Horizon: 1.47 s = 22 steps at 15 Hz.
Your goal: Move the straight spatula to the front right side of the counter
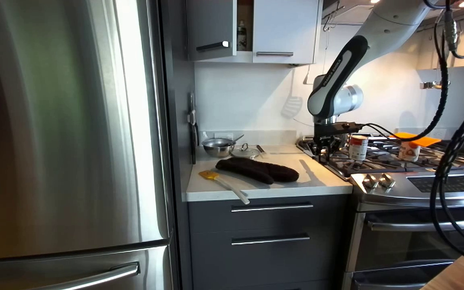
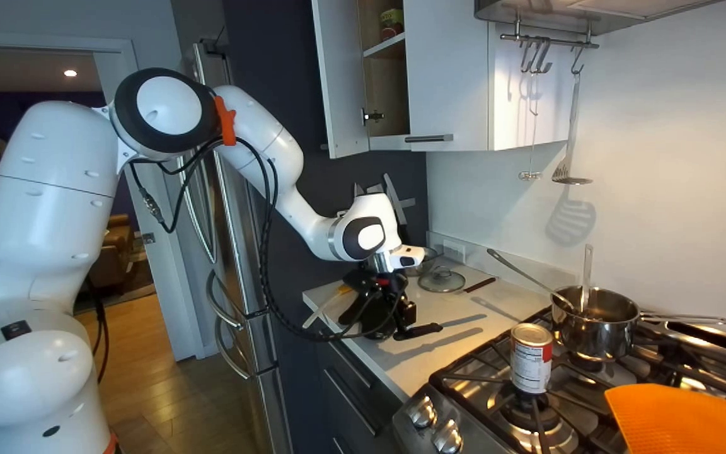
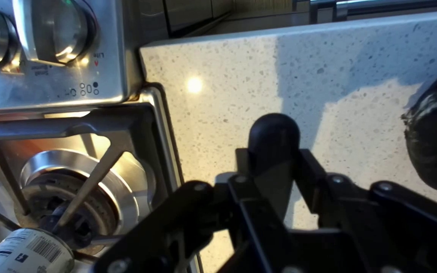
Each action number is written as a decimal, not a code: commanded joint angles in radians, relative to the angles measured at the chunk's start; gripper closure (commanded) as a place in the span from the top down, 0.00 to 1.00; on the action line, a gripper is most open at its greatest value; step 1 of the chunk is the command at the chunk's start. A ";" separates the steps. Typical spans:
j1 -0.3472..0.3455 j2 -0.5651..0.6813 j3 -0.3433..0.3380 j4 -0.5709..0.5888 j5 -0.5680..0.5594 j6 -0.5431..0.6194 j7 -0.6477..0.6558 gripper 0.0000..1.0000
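Observation:
My gripper (image 3: 274, 163) is shut on a black, round-ended piece, which I take to be the straight spatula (image 3: 274, 134). The black spatula sticks out past the fingers in an exterior view (image 2: 423, 331). The gripper shows in both exterior views (image 1: 324, 151) (image 2: 404, 310). It is over the right part of the counter (image 1: 330, 184), beside the stove's edge. The pale speckled counter fills the middle of the wrist view (image 3: 218, 110). The spatula appears held above the counter, with shadows beside it. Its far end shows past the fingers.
A black oven mitt (image 1: 256, 169) and a yellow-headed spatula (image 1: 228, 187), its handle over the front edge, lie on the counter. A bowl (image 1: 218, 148) and glass lid (image 2: 442, 280) stand behind. The stove holds a can (image 2: 531, 357) and a pot (image 2: 595, 328).

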 commanded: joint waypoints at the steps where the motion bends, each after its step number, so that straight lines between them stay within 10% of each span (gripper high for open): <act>1: -0.010 0.013 0.008 0.011 -0.019 0.008 -0.011 0.09; 22: -0.015 0.102 -0.063 -0.134 -0.052 0.348 -0.134 0.09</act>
